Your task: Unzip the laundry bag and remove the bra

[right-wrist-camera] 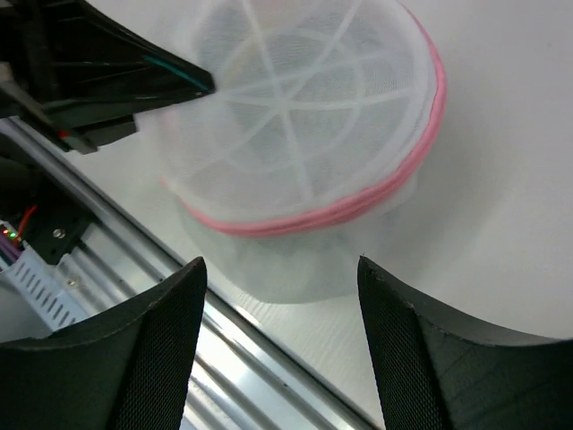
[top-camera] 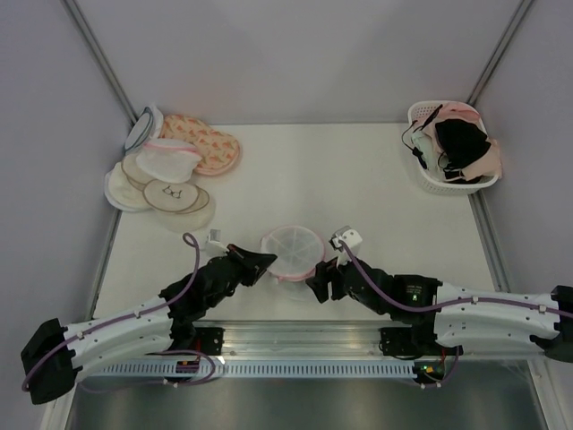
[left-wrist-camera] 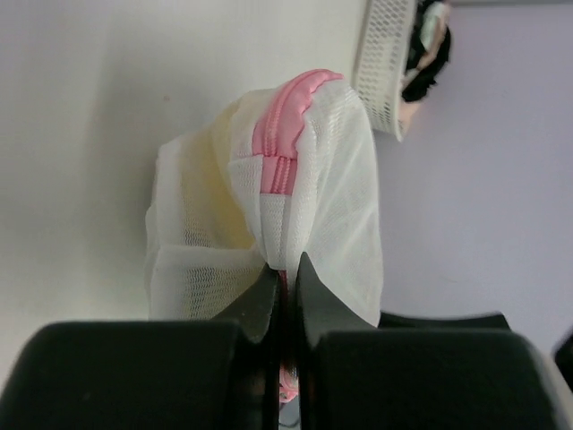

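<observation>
The laundry bag is a round white mesh pouch with pink zipper trim, held up off the table near its front edge between the two arms. My left gripper is shut on the bag's left rim; in the left wrist view the fingertips pinch mesh and pink zipper tape. The right gripper stands open just right of the bag, a little back from its rim, with nothing between its fingers. The bra is hidden; pale cream fabric shows through the mesh.
A pile of other pouches and discs lies at the back left. A white basket holding bras stands at the back right. The aluminium rail runs along the table's front edge under both grippers.
</observation>
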Controlling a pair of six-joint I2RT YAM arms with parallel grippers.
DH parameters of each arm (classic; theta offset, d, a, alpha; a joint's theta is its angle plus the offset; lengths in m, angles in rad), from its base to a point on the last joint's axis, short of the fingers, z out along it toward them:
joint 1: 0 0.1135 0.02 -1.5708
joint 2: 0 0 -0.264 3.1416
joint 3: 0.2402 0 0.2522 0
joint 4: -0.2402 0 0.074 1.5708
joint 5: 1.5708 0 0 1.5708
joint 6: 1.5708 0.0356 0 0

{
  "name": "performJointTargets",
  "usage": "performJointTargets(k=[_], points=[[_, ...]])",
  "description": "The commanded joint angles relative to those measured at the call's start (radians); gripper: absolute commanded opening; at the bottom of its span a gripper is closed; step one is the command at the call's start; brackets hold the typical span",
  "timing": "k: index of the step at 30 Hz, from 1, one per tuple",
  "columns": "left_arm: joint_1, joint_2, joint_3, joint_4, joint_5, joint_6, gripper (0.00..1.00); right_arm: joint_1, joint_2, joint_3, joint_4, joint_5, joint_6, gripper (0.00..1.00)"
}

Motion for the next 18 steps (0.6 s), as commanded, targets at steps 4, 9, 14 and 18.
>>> performJointTargets(k=[4, 9, 14, 18], points=[[-0.099, 0.119, 0.047, -0.190, -0.307, -0.195, 0.02, 0.177, 0.018, 0.063, -0.042, 0.188, 0.144, 0.73], [-0.153, 0.217, 0.105, -0.190, -0.383, -0.264, 0.02, 0.312, 0.050, 0.067, -0.002, 0.262, 0.230, 0.71], [-0.191, 0.234, 0.171, -0.189, -0.410, -0.254, 0.02, 0.370, 0.128, 0.029, 0.125, 0.244, 0.253, 0.68], [-0.240, 0.194, 0.174, -0.192, -0.387, -0.269, 0.02, 0.378, 0.150, -0.003, 0.260, 0.253, 0.192, 0.62]])
